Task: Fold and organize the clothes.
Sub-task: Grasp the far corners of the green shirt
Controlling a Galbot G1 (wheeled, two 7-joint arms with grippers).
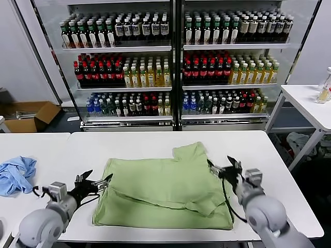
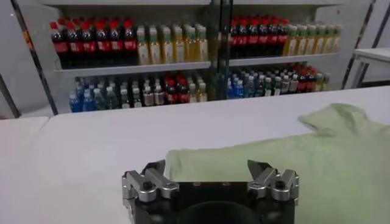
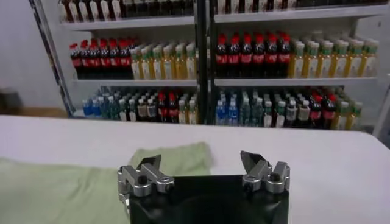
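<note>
Stocked drink shelves (image 1: 173, 62) stand behind white table (image 1: 155, 142). Light green shirt (image 1: 165, 188) lies partly folded mid-table, one sleeve pointing toward the shelves. Light-blue cloth (image 1: 15, 174) sits well apart off the shirt's left side. Left gripper (image 1: 95, 182) at the shirt's left edge, fingers spread, empty. Right gripper (image 1: 224, 166) at its right edge, likewise spread, empty.

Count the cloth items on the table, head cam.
2. A green shirt lies partly folded mid-table, between the left gripper and right gripper, both open. A blue cloth lies crumpled on the adjoining table to the robot's left. No others seen.
</note>
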